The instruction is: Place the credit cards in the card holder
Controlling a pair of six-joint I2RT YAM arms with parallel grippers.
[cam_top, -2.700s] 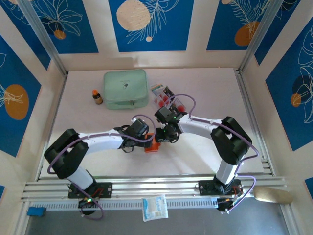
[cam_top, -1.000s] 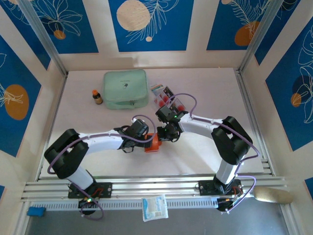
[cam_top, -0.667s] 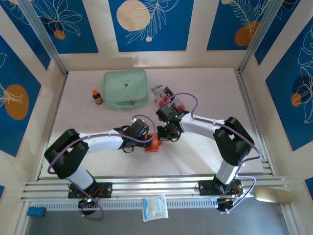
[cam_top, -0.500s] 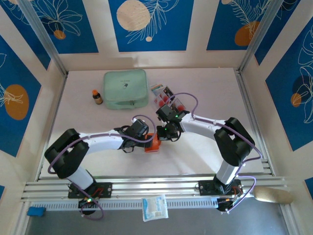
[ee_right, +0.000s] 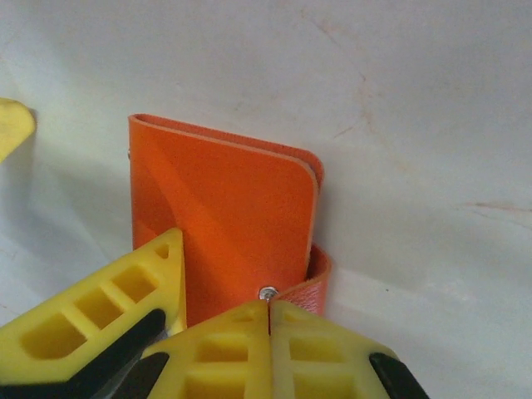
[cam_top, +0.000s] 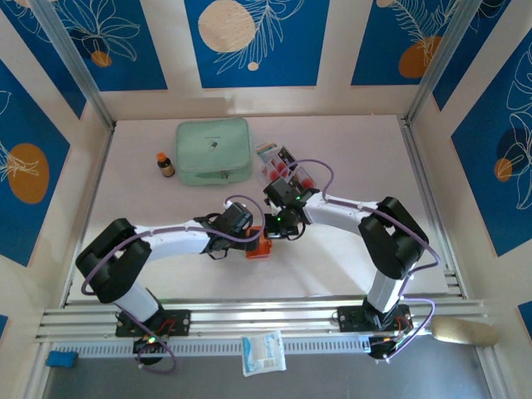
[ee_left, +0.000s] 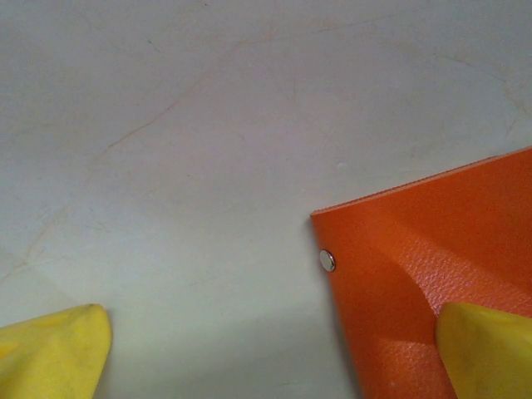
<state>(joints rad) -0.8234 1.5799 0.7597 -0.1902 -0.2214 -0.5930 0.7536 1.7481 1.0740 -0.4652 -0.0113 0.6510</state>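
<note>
Right gripper point(ee_right: 268, 316) closed at folded card holder point(ee_right: 220, 208), left gripper point(ee_left: 270, 349) wide open beside it

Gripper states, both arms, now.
Left gripper: open, fingers wide apart, holding nothing, one fingertip over the card holder.
Right gripper: closed, pinching the card holder at its snap tab.

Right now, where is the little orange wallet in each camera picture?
Top external: card holder, mid-table, nearer than the green pouch.
Left wrist: card holder, lower right corner.
Right wrist: card holder, centre.
Shared landmark: the white table beneath it.
</note>
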